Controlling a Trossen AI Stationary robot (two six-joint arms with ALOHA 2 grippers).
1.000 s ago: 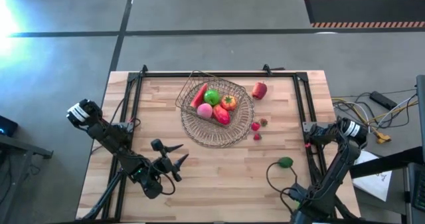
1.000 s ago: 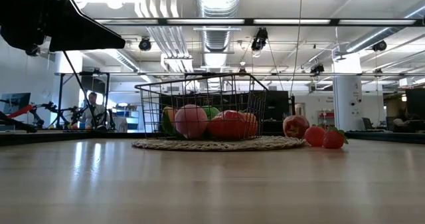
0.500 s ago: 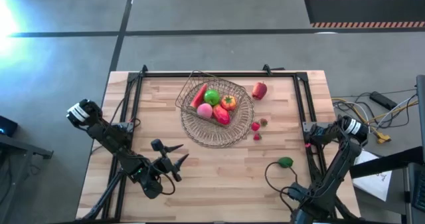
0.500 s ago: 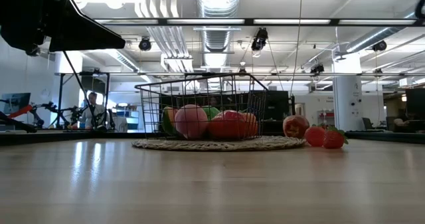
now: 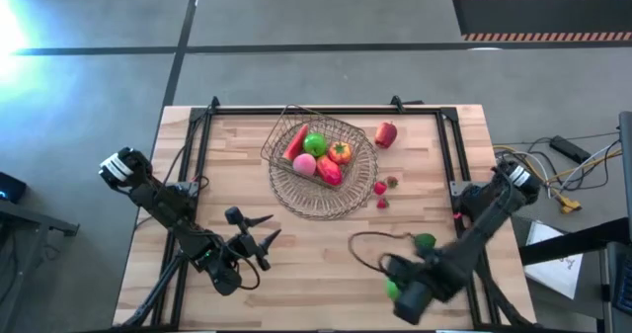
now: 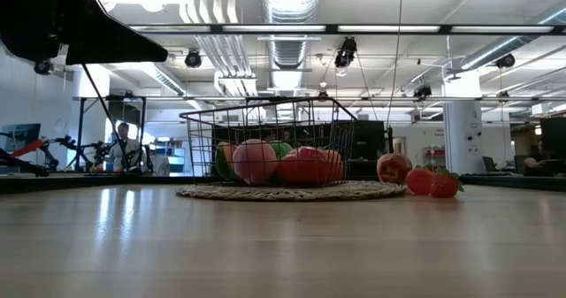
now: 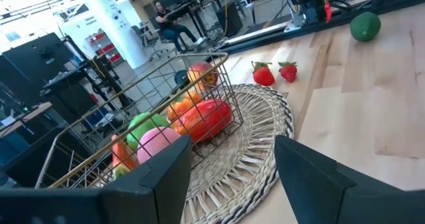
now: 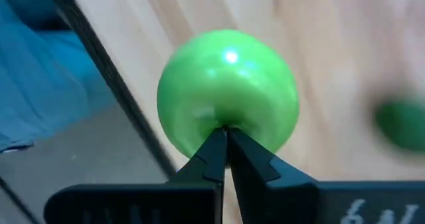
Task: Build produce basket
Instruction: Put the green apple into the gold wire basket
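The wire basket (image 5: 314,145) stands on a round woven tray (image 5: 326,207) at the table's far middle. It holds a green apple (image 5: 314,143) and pink, orange and red pieces. A red apple (image 5: 385,133) and small strawberries (image 5: 380,188) lie on the table to its right. A dark green piece (image 5: 425,241) lies nearer. My right gripper (image 5: 403,290) is near the table's near edge, shut, its tips right at a bright green apple (image 8: 227,94). My left gripper (image 5: 252,236) hovers open at the near left, facing the basket (image 7: 153,117). My right gripper has its shut fingertips (image 8: 226,141) against the near face of the bright green apple (image 8: 226,117), seen along the fingers. They hold it. The apple hangs in the air near the table's edge.
A black rail frame (image 5: 202,125) runs around the tabletop. A dark cable loop (image 5: 357,249) hangs in the air by the right arm. In the low view the basket (image 6: 265,143), the red apple (image 6: 393,168) and the strawberries (image 6: 433,183) stand across the wood, with a person far behind.
My right arm has swung quickly from the table's near right corner toward the left along the near edge, its cable loop carried with it. A bright green apple now shows at its gripper.
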